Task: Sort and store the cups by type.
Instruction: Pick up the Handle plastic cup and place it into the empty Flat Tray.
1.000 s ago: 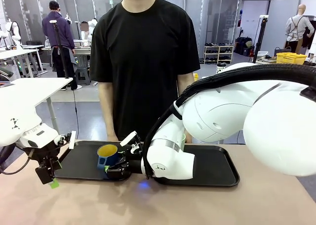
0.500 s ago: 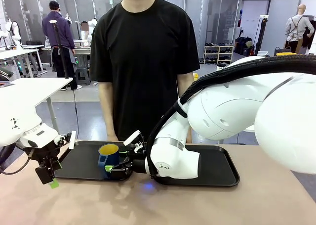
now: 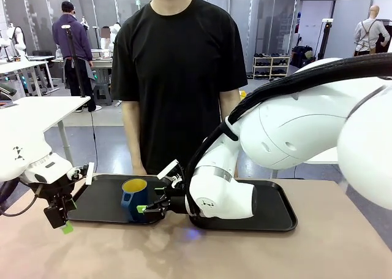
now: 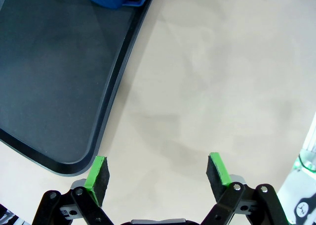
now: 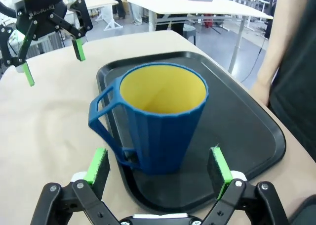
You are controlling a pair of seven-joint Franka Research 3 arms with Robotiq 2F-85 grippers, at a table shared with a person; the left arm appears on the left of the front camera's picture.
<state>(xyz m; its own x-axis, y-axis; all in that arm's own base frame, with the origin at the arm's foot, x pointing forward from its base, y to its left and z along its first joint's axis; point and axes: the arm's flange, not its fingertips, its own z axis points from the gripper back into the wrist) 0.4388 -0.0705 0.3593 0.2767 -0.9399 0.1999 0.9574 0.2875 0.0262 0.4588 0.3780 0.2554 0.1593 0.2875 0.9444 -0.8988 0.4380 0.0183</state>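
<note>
The dark blue mug (image 5: 158, 116) with the yellow inside is standing upright on the left black tray (image 5: 247, 121), near the tray's front edge, its handle pointing toward the robot's left. The right gripper (image 5: 159, 168) is sitting just in front of the mug with its green-padded fingers spread wide on either side of it, not touching it. In the front view the mug (image 3: 134, 193) is sitting just beside that gripper (image 3: 149, 206). The left gripper (image 4: 157, 174) is hovering over the bare tan table (image 4: 222, 86) just off the tray's corner (image 4: 64, 111), jaws wide apart and holding nothing. A person in a black T-shirt (image 3: 177, 70) is standing at the table's far side, behind the trays.
</note>
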